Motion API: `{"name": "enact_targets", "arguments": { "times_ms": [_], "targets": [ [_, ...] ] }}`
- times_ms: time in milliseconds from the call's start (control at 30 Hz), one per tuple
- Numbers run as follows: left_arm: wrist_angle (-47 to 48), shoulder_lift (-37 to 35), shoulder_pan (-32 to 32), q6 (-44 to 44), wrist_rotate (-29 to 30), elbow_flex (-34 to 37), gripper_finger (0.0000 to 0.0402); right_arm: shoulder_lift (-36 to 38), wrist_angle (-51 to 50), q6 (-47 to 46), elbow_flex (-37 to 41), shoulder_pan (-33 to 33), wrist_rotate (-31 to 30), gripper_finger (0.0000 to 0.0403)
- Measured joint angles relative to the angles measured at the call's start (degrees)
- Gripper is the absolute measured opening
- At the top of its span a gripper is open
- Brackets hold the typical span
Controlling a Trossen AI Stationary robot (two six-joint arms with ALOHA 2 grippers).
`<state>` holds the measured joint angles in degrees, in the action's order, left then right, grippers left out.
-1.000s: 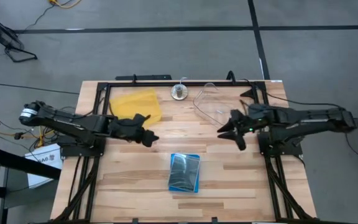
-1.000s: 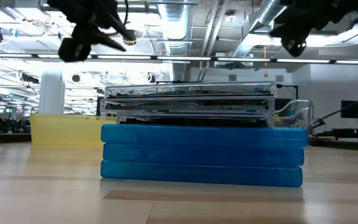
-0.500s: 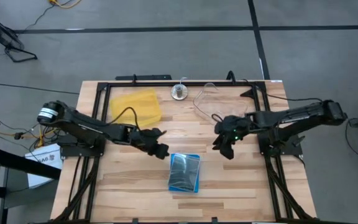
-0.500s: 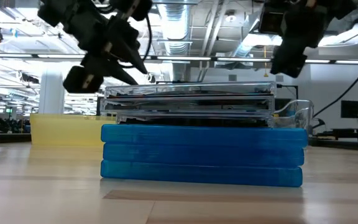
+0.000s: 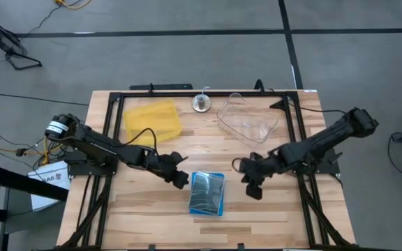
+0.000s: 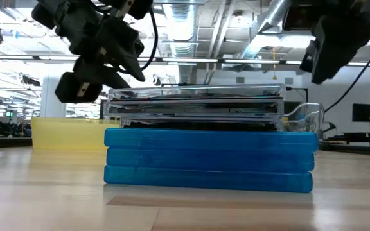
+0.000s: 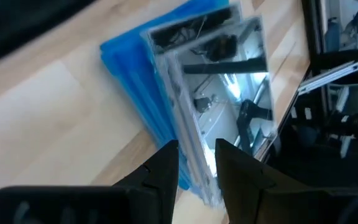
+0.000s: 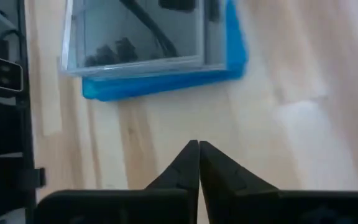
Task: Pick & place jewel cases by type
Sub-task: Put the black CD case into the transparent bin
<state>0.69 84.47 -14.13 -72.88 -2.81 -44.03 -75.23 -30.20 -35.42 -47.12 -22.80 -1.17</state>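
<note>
The jewel cases [image 5: 206, 193] lie in one stack on the table's near middle. In the low view, three translucent blue cases [image 6: 211, 157] sit under several clear cases with black insides [image 6: 198, 102]. My left gripper [image 5: 181, 180] hovers just left of the stack. It is open by a narrow gap, and in its wrist view the fingers [image 7: 196, 149] frame the stack's [image 7: 210, 81] near edge without touching it. My right gripper [image 5: 252, 188] hangs to the right of the stack, shut [image 8: 198, 144], with bare wood between it and the cases [image 8: 148, 37].
A yellow bin stands at the far left and a clear plastic tub [image 5: 248, 118] at the far right. A small metal object [image 5: 201, 103] stands between them at the far edge. Black frame rails [image 5: 100, 202] run along both sides. Bare wood surrounds the stack.
Both grippers have come in from the table's sides toward the near edge and the stack. The left one has swung right and down to the stack's left edge. The right one has swung left and nearer. The stack has stayed put.
</note>
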Motion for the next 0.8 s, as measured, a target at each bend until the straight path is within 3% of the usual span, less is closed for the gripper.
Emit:
{"name": "enact_targets", "arguments": {
  "times_ms": [200,467,800],
  "targets": [
    [0.28,0.00,-2.88,-2.13,2.57,0.03,0.0097,-7.62,7.06,-5.42,-0.54,-2.32,-0.33,0.0001],
    [2.46,0.01,-4.41,-2.62,5.76,0.04,0.0097,-18.64,7.95,-6.14,-8.72,-2.32,-0.31,0.0000],
    [3.76,0.04,-3.60,1.40,7.20,0.09,0.0097,-22.63,6.16,-6.15,-14.68,-2.30,-0.52,0.0000]
  ]
}}
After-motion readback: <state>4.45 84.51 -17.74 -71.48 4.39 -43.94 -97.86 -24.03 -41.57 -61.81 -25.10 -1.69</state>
